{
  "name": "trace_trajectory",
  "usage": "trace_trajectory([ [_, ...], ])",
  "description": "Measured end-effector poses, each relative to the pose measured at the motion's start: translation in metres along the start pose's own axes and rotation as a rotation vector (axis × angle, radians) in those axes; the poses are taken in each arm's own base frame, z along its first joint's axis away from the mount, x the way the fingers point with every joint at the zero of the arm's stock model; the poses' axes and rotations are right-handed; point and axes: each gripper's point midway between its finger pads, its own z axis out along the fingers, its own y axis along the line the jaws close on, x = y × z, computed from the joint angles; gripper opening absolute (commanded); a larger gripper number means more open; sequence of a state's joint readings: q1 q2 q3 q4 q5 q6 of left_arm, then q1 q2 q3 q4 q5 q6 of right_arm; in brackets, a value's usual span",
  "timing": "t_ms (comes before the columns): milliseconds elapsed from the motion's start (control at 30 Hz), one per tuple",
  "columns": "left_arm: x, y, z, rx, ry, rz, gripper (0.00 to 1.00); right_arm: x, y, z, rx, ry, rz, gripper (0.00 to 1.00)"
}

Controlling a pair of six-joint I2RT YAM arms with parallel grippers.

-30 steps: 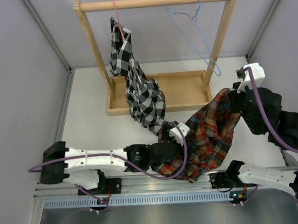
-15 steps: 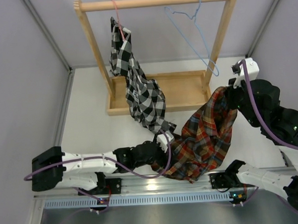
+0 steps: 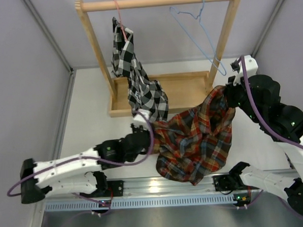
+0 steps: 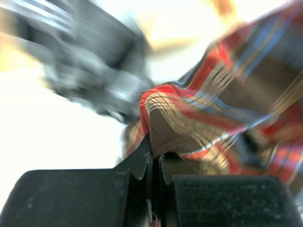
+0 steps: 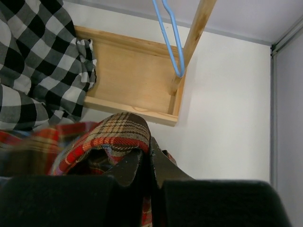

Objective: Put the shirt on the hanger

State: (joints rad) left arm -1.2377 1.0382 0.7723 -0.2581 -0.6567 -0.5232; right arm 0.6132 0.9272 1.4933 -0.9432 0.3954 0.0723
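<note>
L hand (image 3: 143, 128), centre of top view: jaws pinched nearly together w/ a fold of the plaid shirt (image 3: 198, 136) nipped at the tips. Wrist view agrees, only a hairline gap left. R hand (image 3: 227, 93), right of centre: likewise clamped tight on a bunched shirt edge, cloth humped over its tips. Shirt strung betw. both hands, sagging mid-span, lower hem at bottom centre near the arm bases. Whether it touches the counter (image 3: 90, 111): can't tell. On the wooden rack (image 3: 156, 1), upper right: blue wire hanger (image 3: 195, 35), tilted, apart from the shirt. Checked shirt (image 3: 140, 88) on pink hanger (image 3: 118, 16), upper centre, its tail just beside L hand.
</note>
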Motion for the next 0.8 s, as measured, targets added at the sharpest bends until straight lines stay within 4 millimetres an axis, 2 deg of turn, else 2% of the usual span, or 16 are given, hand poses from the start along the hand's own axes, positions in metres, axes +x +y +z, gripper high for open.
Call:
trace_trajectory([
  [133, -0.086, 0.05, -0.072, -0.071, -0.232, -0.225, 0.0, -0.007, -0.003, 0.003, 0.013, -0.022, 0.033, 0.0],
  [200, -0.11, 0.072, -0.102, -0.067, -0.318, -0.317, 0.0, -0.011, -0.004, 0.003, 0.017, -0.035, 0.052, 0.0],
  [267, -0.119, 0.089, -0.12, -0.072, -0.37, -0.383, 0.0, -0.016, -0.006, 0.005, 0.034, -0.046, 0.077, 0.0],
  [333, -0.111, 0.103, -0.126, -0.1, -0.386, -0.436, 0.0, -0.019, -0.012, 0.006, 0.066, -0.057, 0.106, 0.0],
  [433, -0.069, 0.126, -0.117, -0.187, -0.354, -0.507, 0.0, -0.018, -0.028, 0.007, 0.138, -0.065, 0.15, 0.0],
  [467, -0.053, 0.133, -0.112, -0.216, -0.339, -0.525, 0.05, -0.017, -0.033, 0.008, 0.157, -0.065, 0.163, 0.0],
  [533, -0.021, 0.14, -0.101, -0.261, -0.293, -0.545, 0.06, -0.011, -0.039, 0.011, 0.17, -0.051, 0.181, 0.0],
  [567, -0.011, 0.141, -0.097, -0.277, -0.276, -0.558, 0.0, -0.008, -0.04, 0.013, 0.169, -0.042, 0.185, 0.0],
  [667, 0.014, 0.145, -0.087, -0.344, -0.228, -0.598, 0.0, 0.005, -0.038, 0.022, 0.151, 0.002, 0.188, 0.0],
  [700, 0.019, 0.146, -0.085, -0.361, -0.217, -0.593, 0.04, 0.01, -0.035, 0.025, 0.137, 0.018, 0.189, 0.0],
  [767, 0.025, 0.146, -0.081, -0.389, -0.195, -0.554, 0.2, 0.016, -0.031, 0.029, 0.109, 0.039, 0.19, 0.0],
  [800, 0.028, 0.145, -0.079, -0.398, -0.176, -0.517, 0.23, 0.016, -0.028, 0.03, 0.088, 0.04, 0.187, 0.0],
])
